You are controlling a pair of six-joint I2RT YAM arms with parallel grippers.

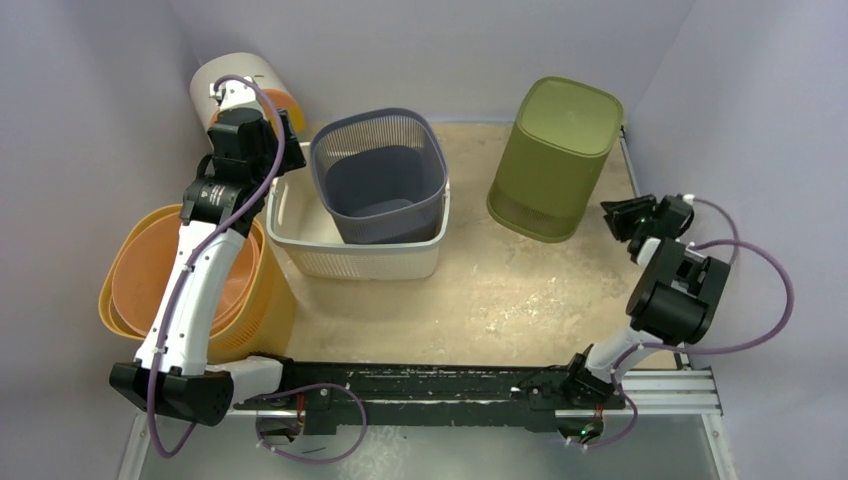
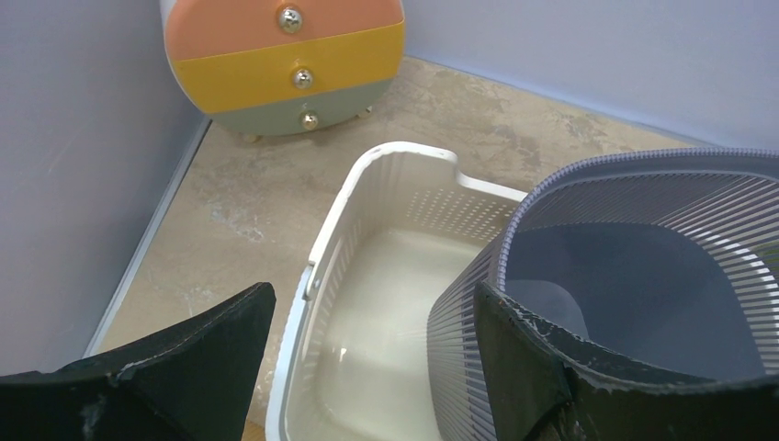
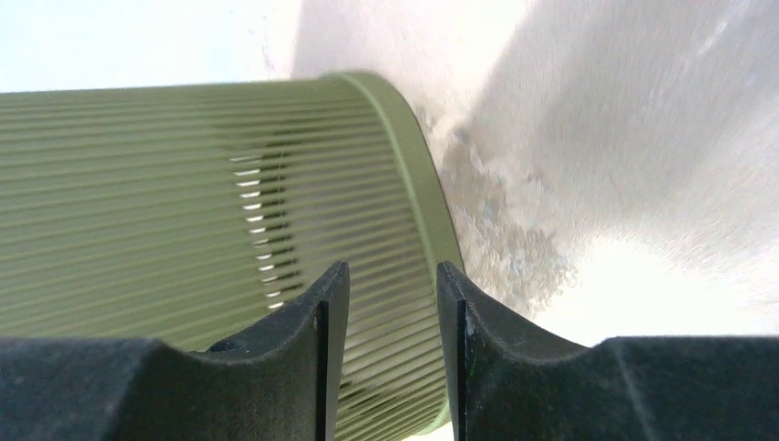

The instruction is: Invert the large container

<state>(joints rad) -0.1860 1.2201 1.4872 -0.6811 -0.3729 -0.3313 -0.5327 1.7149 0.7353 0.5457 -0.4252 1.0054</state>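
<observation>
– over at the back right of the table, the green bin point(image 1: 553, 150) is seen standing rim-down, base up, so it's judged as flipped already. the right gripper point(image 3: 393, 276) is moving just beside its ribbed wall, jaws narrow, nothing held.

– agreed. if that arm gets pulled away carelessly, the wall could be clipped and the bin tipped or slid. the left gripper point(image 2: 374, 294) is spread wide over the white basket point(image 2: 404, 152), one finger right by the grey basket point(image 2: 643, 202), so that rim could be snagged too.
</observation>
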